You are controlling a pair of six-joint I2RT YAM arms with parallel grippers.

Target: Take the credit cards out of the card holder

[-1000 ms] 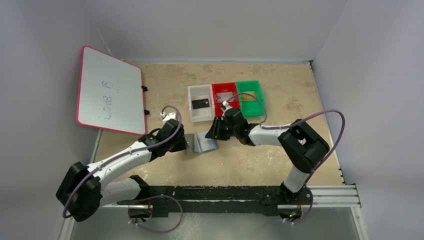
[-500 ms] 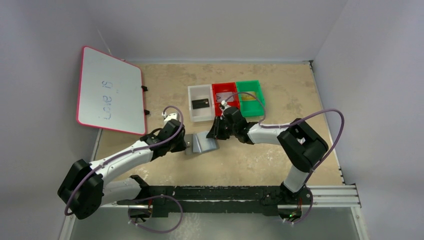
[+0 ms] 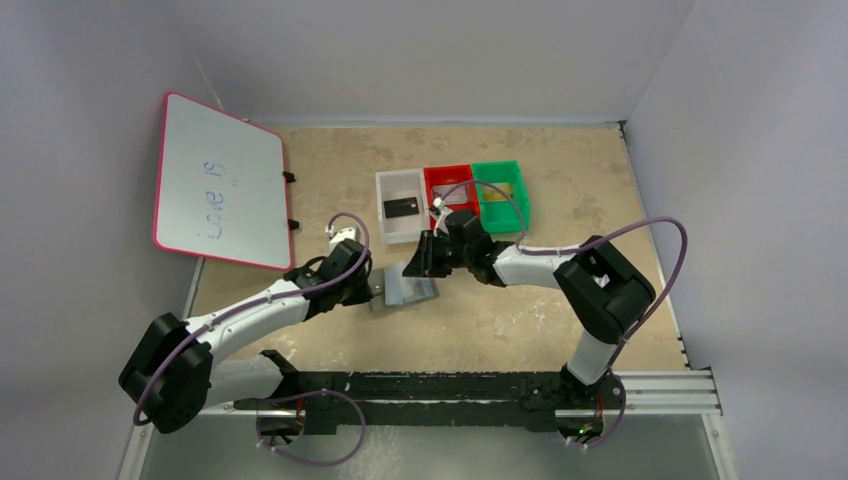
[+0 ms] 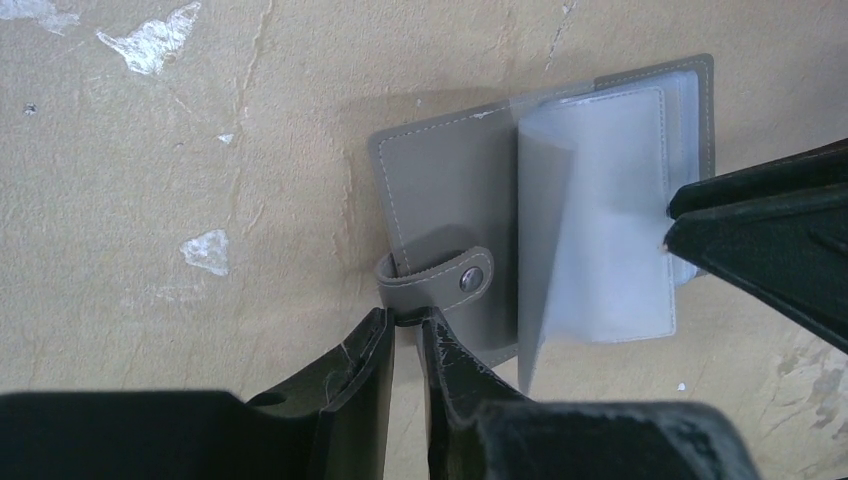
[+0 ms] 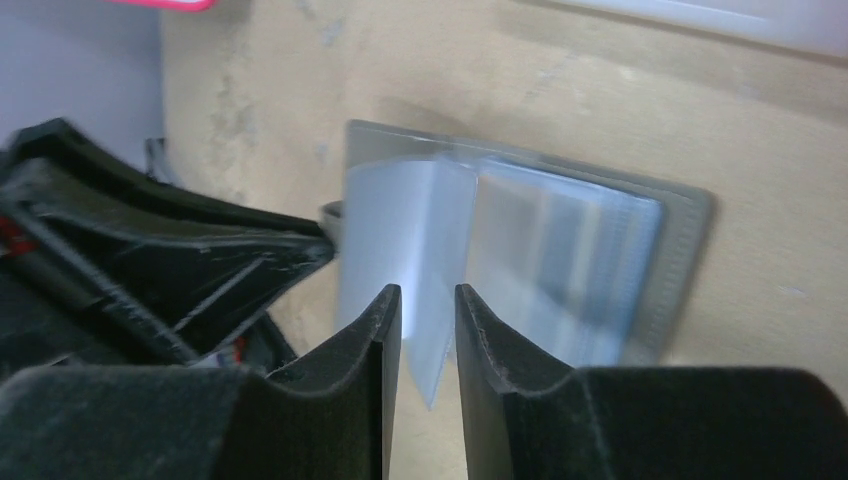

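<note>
From where I stood, the small matte-grey bifold card holder (image 3: 408,290) lay opened flat on the speckled tan table (image 3: 520,310), with its translucent plastic sleeves fanned upward. On the card holder's left side, the left gripper (image 4: 407,322) had its black fingers drawn to a narrow slot on the folded end of the grey snap strap (image 4: 435,283), seemingly pinning the case down. On its right side, the right gripper (image 5: 427,295) had its fingers parted around one clear sleeve leaf (image 4: 595,220), which stood upright and apart from the others. Beyond the card holder, a flat black rectangular card (image 3: 400,207) rested in the white plastic tray (image 3: 400,232). The red tray (image 3: 428,195) and green tray (image 3: 498,165) beside it each held something too small for me to name.

I took the step in hand to be leafing through the sleeves for any card left inside. The sleeves I could see looked pale and empty, though those behind the raised leaf were blurred. The next move would call for turning that leaf over without dragging the case. That needs a firm hold on the strap, then a fine pinch on a card's edge should one show.
</note>
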